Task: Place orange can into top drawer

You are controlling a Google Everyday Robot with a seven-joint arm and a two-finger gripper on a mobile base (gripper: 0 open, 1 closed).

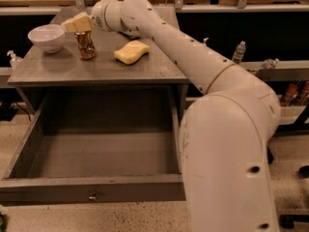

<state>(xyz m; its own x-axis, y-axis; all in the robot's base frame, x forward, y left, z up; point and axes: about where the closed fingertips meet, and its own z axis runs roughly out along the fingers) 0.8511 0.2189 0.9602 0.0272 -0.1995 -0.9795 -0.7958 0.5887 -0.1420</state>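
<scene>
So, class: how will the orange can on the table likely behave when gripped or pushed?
Standing upright and narrow on the table, the orange can would probably tip, then roll, if nudged sideways. Its shiny metal looks slippery, and its dented-looking sides may crush if squeezed. The gripper sits at its top.

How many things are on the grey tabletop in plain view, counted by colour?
White: 1, the round white bowl
Copper-orange: 1, the shiny metal orange can, with the gripper at its top
Yellow: 1, the soft yellow sponge
Total: 3
</scene>
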